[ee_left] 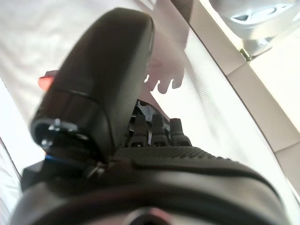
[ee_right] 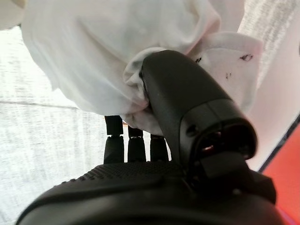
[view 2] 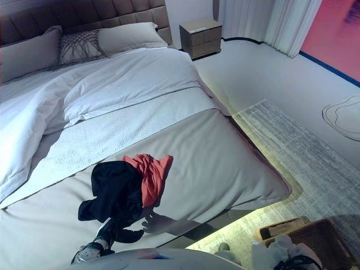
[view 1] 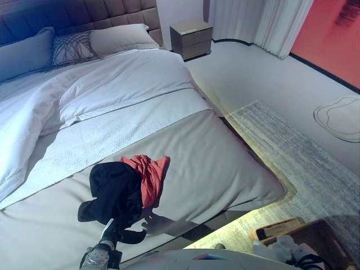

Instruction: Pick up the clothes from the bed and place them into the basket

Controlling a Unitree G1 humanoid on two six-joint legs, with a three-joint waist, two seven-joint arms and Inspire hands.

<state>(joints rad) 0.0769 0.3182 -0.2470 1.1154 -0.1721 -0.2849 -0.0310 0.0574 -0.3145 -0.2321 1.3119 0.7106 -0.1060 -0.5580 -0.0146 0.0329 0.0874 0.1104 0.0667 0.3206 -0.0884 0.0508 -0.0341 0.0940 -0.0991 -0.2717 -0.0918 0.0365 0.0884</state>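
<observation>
A black garment (view 1: 115, 191) lies crumpled near the foot of the bed (view 1: 214, 163), with a red garment (view 1: 151, 174) against its right side. My left hand (view 1: 112, 230) hovers above the bed at the black garment's near edge, fingers straight; its wrist view shows the hand (ee_left: 154, 178) over bare bedspread with a sliver of the red garment (ee_left: 44, 82) past the thumb. My right hand (ee_right: 187, 103) is curled into a white garment (ee_right: 108, 56). That white garment (view 1: 278, 247) hangs beside the brown wicker basket (view 1: 323, 236) on the floor at lower right.
A white duvet (view 1: 112, 84) and pillows (view 1: 121, 36) cover the bed's far half. A nightstand (view 1: 191, 38) stands by the headboard. A grey rug (view 1: 292, 152) runs along the bed's right side, with a flat brown item (view 1: 275, 228) next to the basket.
</observation>
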